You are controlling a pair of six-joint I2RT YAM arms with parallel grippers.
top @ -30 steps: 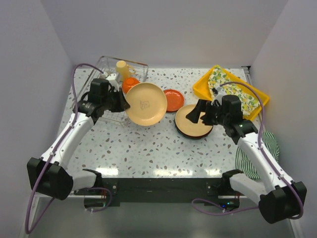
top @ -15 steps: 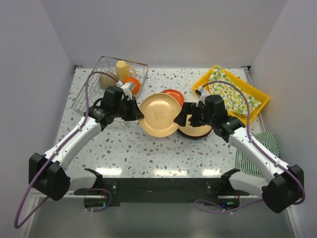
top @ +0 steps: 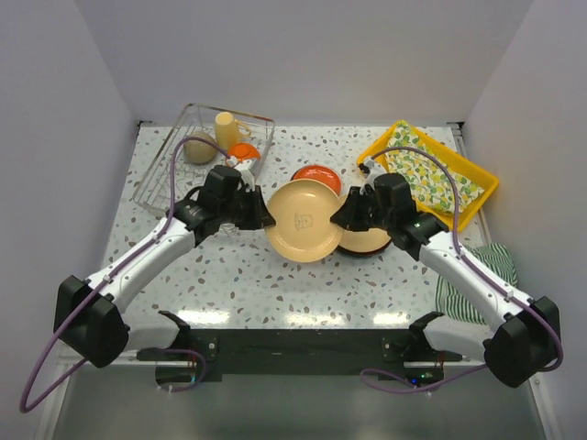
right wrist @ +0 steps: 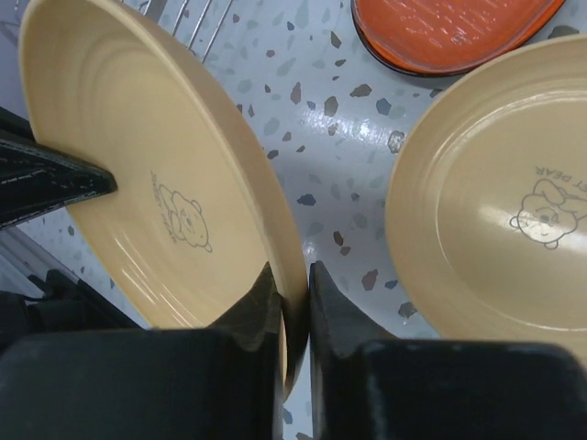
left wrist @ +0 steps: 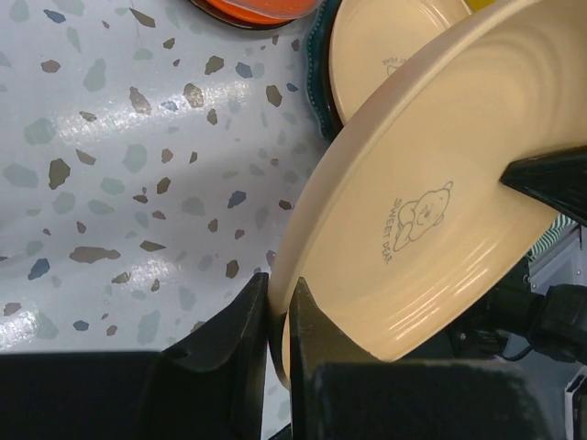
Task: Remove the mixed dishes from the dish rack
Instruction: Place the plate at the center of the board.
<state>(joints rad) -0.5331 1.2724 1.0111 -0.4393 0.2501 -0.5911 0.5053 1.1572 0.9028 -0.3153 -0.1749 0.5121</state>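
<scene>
Tan plate (top: 304, 220) clamped, L tool (left wrist: 277, 298), R tool (right wrist: 292, 280)

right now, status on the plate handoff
Left gripper shut on tan plate rim. Right gripper shut on opposite rim. Plate clear of dish rack. Cream-faced plate lies close by.

Plates outside rack (top: 158, 186) include tan (top: 303, 225), orange (top: 316, 174), cream-faced (right wrist: 495, 211); one mug (top: 226, 126); one tray (top: 379, 145).
</scene>
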